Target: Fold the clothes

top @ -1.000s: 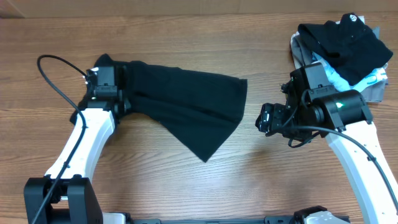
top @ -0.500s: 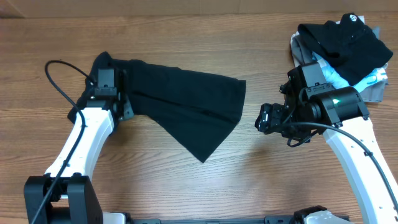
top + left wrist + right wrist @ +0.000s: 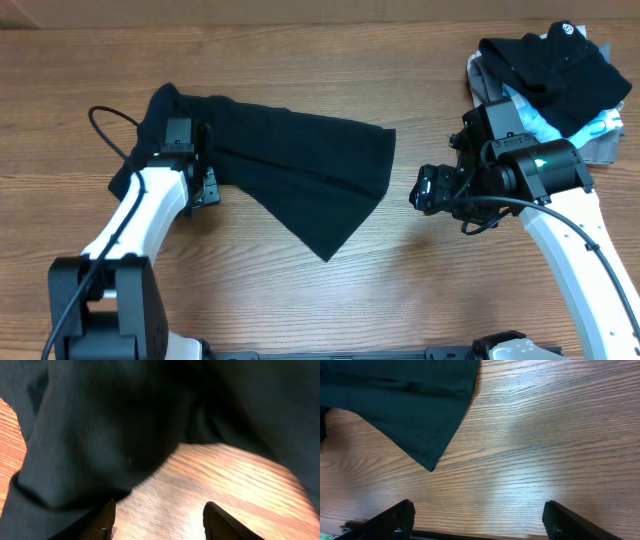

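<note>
Black and thin, the T-shirt (image 3: 300, 170) lies in a rough fan on the wooden table (image 3: 320, 300). It is bunched at its left end and widens to a pointed corner at its lower right.

The left gripper (image 3: 160, 512) sits at the shirt's bunched left end, low over the wood. In its wrist view the 2 fingers (image 3: 107, 520) stand apart with bare table between them and nothing clamped. The cloth's edge lies just ahead of them and close beside one finger.

The right gripper (image 3: 480, 515) hangs to the right of the shirt, apart from its hem, its jaws spread wide and empty. Its camera sees the shirt's pointed corner ahead on the wood.

Well to the right of the shirt, at the table's far corner, is a heap of other garments (image 3: 560, 90). A smaller black one with a round white logo (image 3: 563, 31) lies on top, over light-blue and grey cloth.
</note>
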